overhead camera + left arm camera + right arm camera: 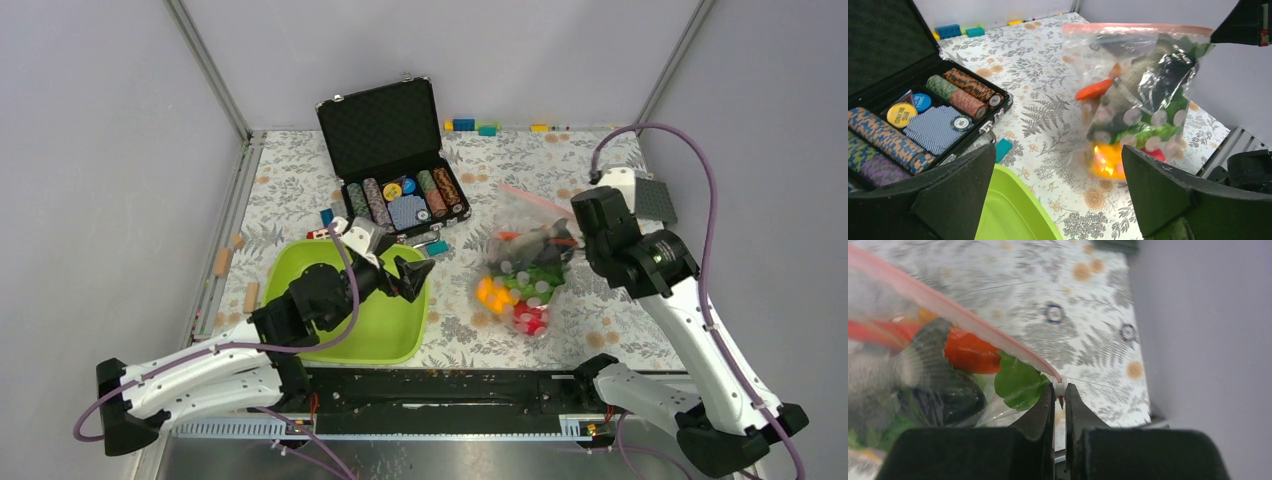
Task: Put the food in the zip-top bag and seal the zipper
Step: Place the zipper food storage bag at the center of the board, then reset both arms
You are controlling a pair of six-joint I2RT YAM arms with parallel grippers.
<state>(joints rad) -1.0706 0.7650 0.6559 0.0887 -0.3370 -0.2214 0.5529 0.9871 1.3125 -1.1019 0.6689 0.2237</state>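
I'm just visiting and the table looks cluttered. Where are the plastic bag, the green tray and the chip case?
plastic bag (pixel 525 268): overhead view, middle of its filled body.
green tray (pixel 385 325): overhead view, bare floor near its right side.
chip case (pixel 380 125): overhead view, inside of its open lid.

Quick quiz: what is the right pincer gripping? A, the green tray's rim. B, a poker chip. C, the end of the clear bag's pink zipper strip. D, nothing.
C: in the right wrist view the right pincer has its jaws shut on the end of the zipper strip, at a corner of the zip-top bag.
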